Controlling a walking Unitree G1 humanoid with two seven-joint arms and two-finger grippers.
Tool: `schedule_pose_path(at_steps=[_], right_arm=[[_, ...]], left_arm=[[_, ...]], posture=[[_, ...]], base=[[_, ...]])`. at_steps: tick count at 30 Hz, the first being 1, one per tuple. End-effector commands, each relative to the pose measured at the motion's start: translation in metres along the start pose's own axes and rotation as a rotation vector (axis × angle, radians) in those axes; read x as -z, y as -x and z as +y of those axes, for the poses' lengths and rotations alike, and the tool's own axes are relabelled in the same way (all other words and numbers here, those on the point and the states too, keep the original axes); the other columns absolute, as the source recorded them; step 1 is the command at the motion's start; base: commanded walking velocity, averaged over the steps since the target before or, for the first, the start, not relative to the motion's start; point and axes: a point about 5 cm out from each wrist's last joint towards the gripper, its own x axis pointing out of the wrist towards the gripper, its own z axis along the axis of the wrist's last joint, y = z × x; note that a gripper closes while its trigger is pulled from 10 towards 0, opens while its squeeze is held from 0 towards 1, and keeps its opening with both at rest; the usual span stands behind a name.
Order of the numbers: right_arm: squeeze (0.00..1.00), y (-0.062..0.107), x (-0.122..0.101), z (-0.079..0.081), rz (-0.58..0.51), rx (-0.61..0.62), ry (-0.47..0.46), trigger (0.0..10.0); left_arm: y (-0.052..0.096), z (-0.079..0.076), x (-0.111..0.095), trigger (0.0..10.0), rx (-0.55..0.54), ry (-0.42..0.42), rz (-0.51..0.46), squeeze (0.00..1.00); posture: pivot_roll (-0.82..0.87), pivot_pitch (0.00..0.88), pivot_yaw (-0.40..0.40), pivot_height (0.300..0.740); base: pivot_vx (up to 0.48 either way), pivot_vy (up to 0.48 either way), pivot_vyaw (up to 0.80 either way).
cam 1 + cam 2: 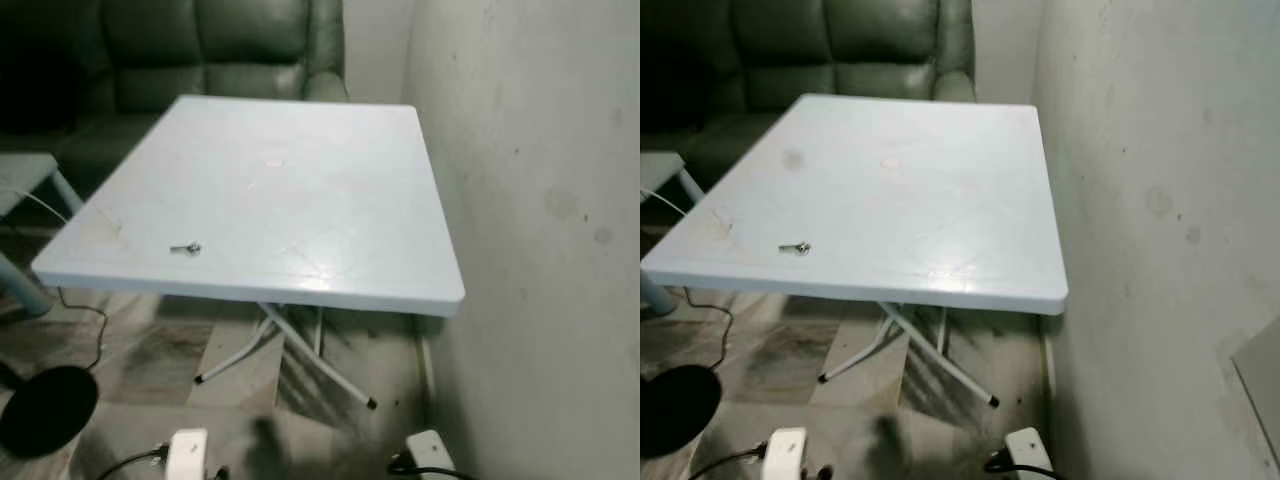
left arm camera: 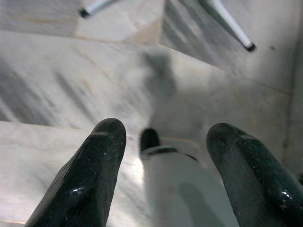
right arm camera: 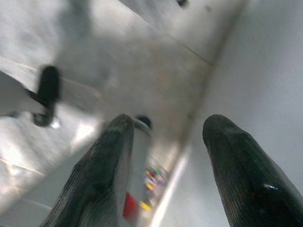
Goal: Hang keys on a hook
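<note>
Your keys lie on the white table, near its front left edge, nothing touching them. The table stands against the wall, with a dark sofa behind it. Both arms hang low over the floor — left gripper and right gripper each have fingers spread apart, gripping nothing

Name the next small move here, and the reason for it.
Probably step toward the table and raise the left gripper toward the keys. They lie untouched near the table's front-left edge, while both open grippers, right gripper included, hang low over the floor.
</note>
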Motion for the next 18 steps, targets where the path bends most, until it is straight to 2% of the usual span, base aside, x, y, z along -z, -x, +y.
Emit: schedule_pose_path(at_steps=[1, 10, 13, 18], right_arm=[[0.00, -0.0018, -0.0091, 0.0042, -0.027, -0.012, -0.011, 10.0], [0.00, -0.0017, -0.0104, 0.0038, -0.035, -0.016, 0.004, 10.0], [0.00, -0.0012, -0.0159, -0.0023, -0.062, -0.020, 0.033, 10.0], [0.00, -0.0008, -0.0161, -0.0051, -0.063, -0.015, 0.032, 10.0]], left_arm=[[0.0011, 0.0090, -0.0001, 10.0, -0.023, -0.011, 0.001, 0.00], [0.0008, 0.0081, -0.0020, 10.0, -0.013, -0.027, -0.010, 0.00], [0.0008, 0.0078, -0.0058, 10.0, 0.020, -0.079, -0.035, 0.00], [0.0011, 0.0106, -0.0065, 10.0, 0.011, -0.067, -0.039, 0.00]], posture=[[-0.08, 0.000, -0.014, 0.740], [-0.08, 0.000, -0.013, 0.740], [-0.09, 0.000, -0.011, 0.740], [-0.08, 0.000, -0.013, 0.740]], base=[[0.000, 0.000, 0.00], [0.000, 0.000, 0.00], [0.000, 0.000, 0.00], [0.000, 0.000, 0.00]])
